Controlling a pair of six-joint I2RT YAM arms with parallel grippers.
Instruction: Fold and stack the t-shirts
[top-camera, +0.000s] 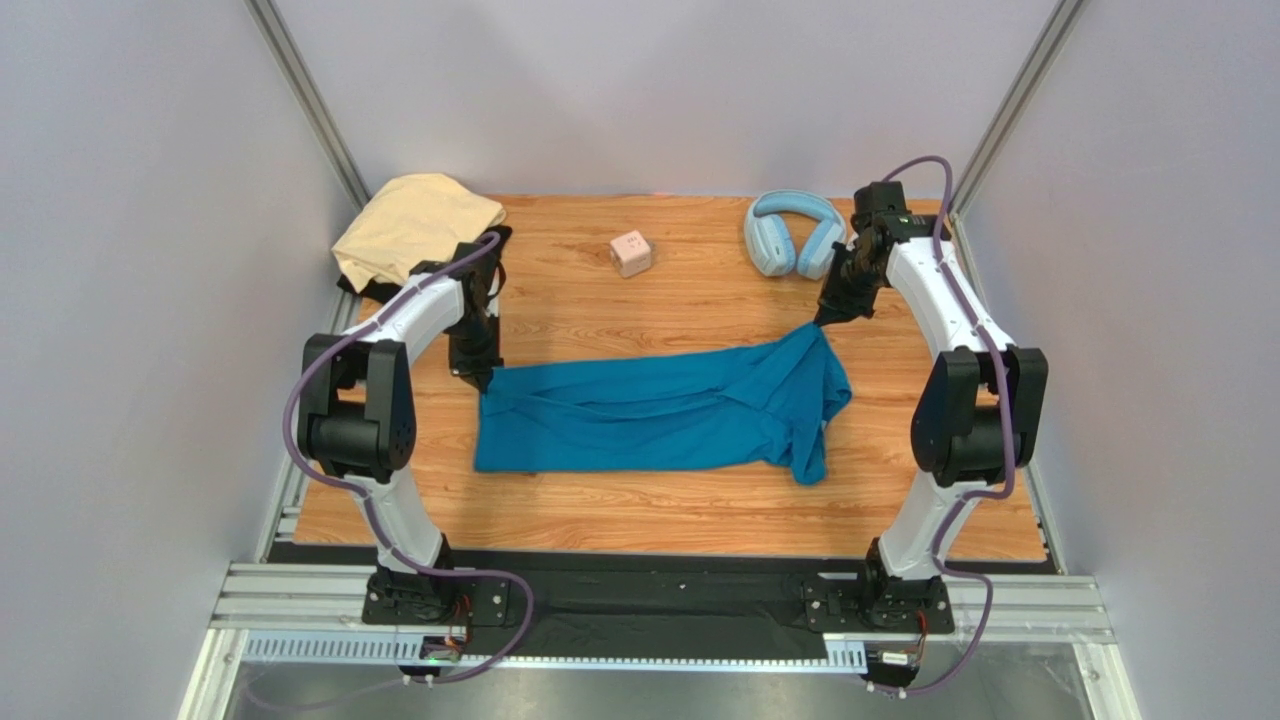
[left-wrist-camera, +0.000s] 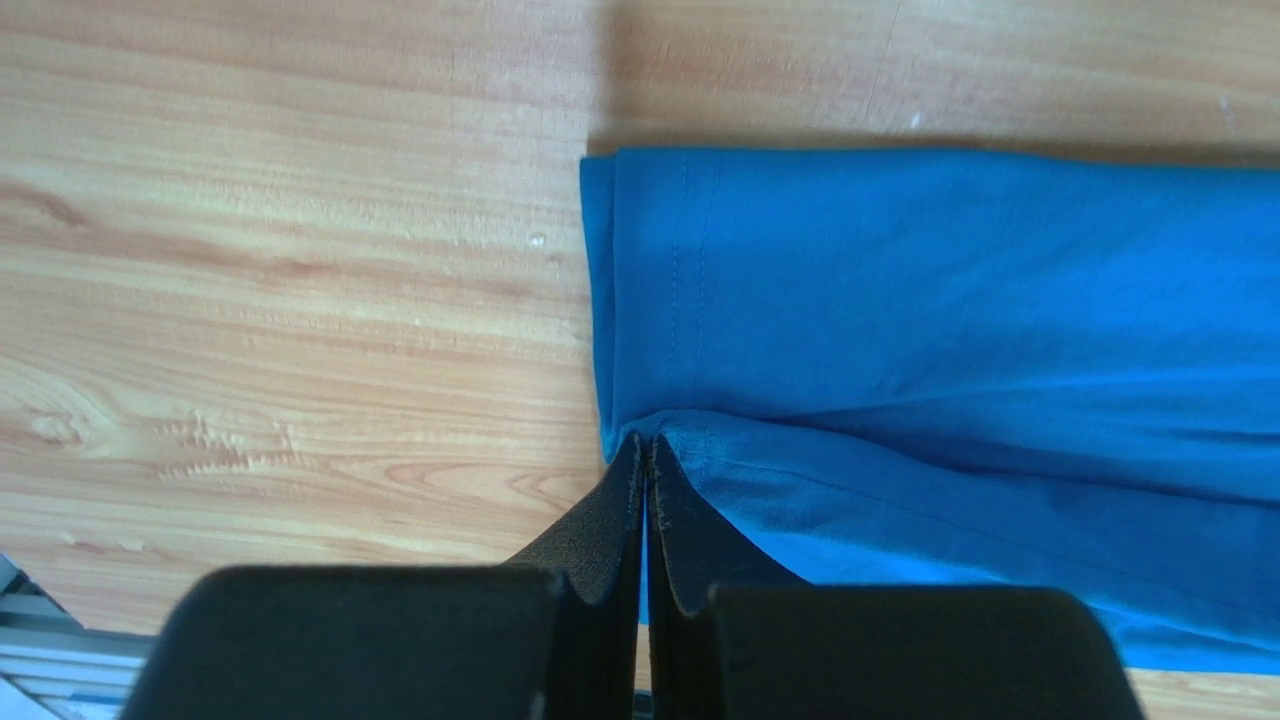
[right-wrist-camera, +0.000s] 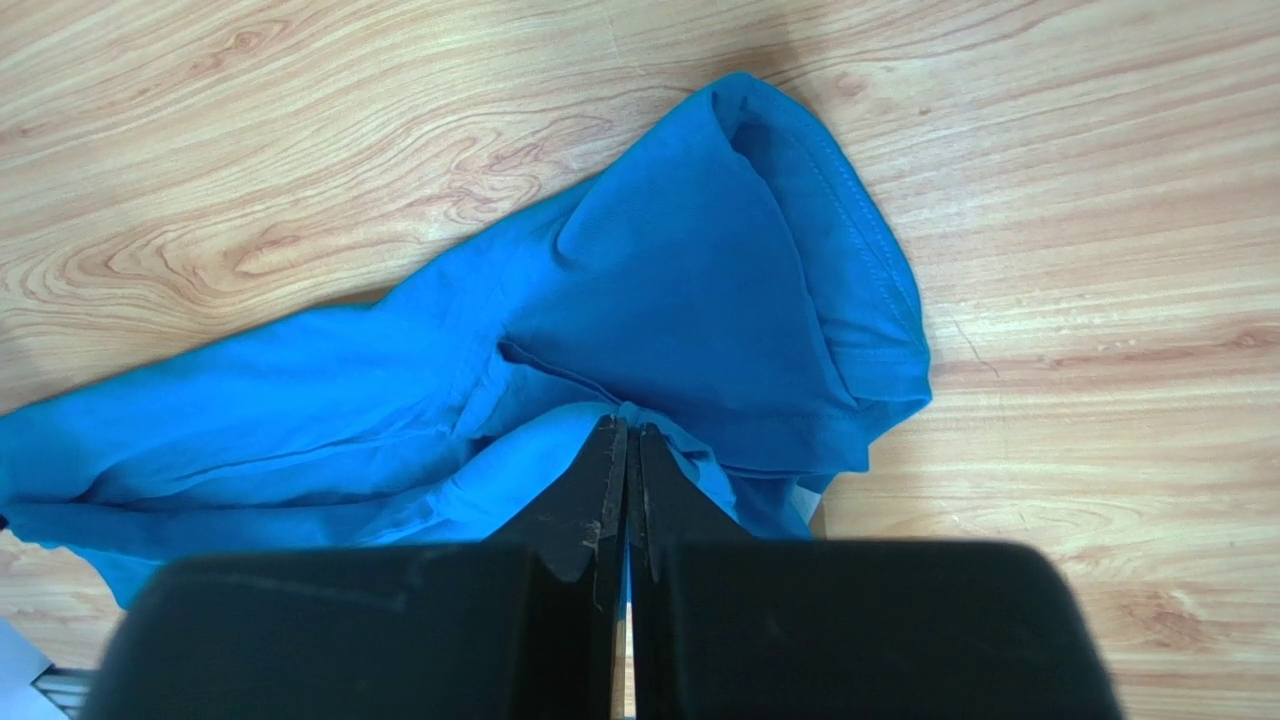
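The teal shirt (top-camera: 661, 408) lies across the middle of the wooden table (top-camera: 676, 518), stretched left to right and bunched into long folds. The left gripper (top-camera: 478, 372) is clenched on the shirt's far left corner; in its wrist view the fingertips (left-wrist-camera: 648, 450) press together with the hemmed edge of the cloth (left-wrist-camera: 932, 330) pinched between them. The right gripper (top-camera: 824, 318) is clamped on the far right end, where the cloth rises in a peak to meet it; its wrist view shows the fingers (right-wrist-camera: 625, 435) closed on a fold beside the sleeve (right-wrist-camera: 721, 270). A tan shirt (top-camera: 409, 222) sits crumpled at the far left corner, and a dark patch (top-camera: 499, 240) at its edge may be the black shirt, though too little shows to be sure. A pink cube (top-camera: 633, 252) and blue headphones (top-camera: 793, 233) rest near the far edge, apart from the teal shirt
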